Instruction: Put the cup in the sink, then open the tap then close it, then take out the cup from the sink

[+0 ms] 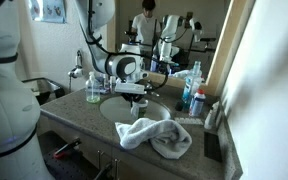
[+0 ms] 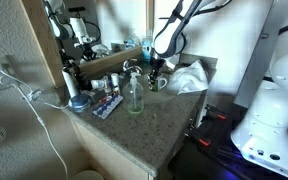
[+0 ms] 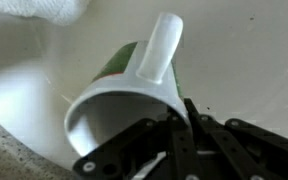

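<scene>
Step 1 seems in hand: the gripper (image 3: 176,128) hangs over the sink (image 1: 108,110) by the surface's (image 1: 84,126) back edge. Its fingers pinch the rim of the cup (image 3: 104,112), which is tilted inside the basin. Next it should release the cup and lift clear.

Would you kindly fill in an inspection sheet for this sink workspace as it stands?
Surface: speckled stone counter with a round sink.
Job's things: white cup with green print, with a white handle, tilted over the basin; tap not clearly made out.
Clutter: crumpled towel, soap bottle, toiletries.
Grippers: claw appears shut on the cup's rim.
Cables: cable on the wall.
Surroundings: mirror behind the counter.
</scene>
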